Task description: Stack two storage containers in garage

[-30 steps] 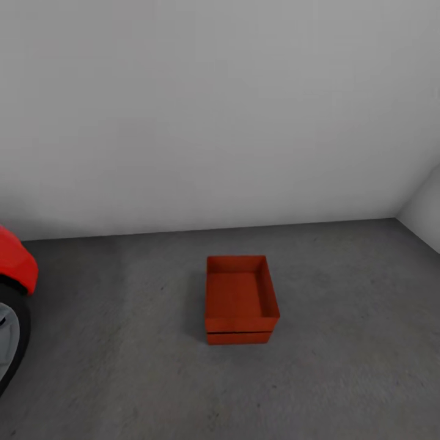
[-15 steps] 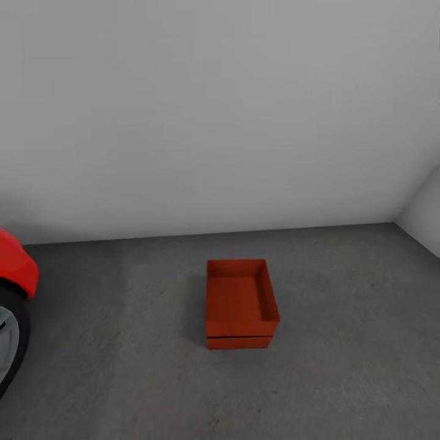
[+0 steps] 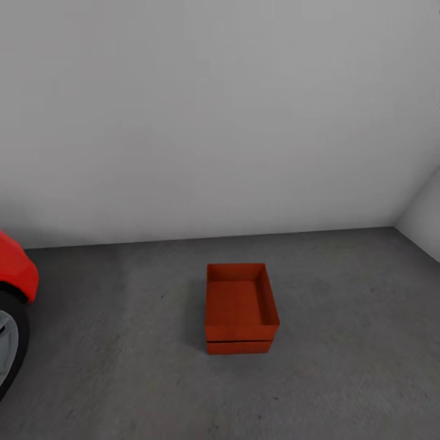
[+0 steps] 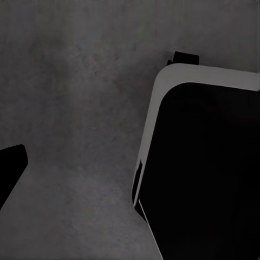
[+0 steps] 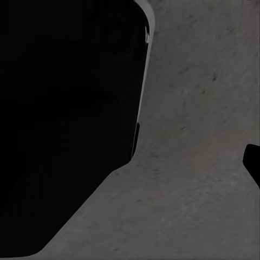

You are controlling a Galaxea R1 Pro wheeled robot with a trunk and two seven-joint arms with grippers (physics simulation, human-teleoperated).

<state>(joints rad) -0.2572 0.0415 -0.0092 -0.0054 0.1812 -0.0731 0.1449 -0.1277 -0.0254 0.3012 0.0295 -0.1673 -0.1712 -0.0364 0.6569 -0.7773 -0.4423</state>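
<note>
Left pincer: one dark fingertip shows at the edge of the left wrist view over the floor; can't tell if it is open or closed.
Right pincer: one dark fingertip shows at the edge of the right wrist view over grey floor; state can't be told either.
Robot base: black body with pale rim shows in both wrist views, standing on the floor.
Containers: upper storage container sits on the lower storage container, walls lined up, dark seam between them; upper one open-topped, nothing inside.
Location: garage floor, dark grey concrete, near the pale grey back wall but not touching it.
Car: red car fender and wheel at head view's left edge, well apart from the stack.
Corner: side wall meets the back wall at the right.
</note>
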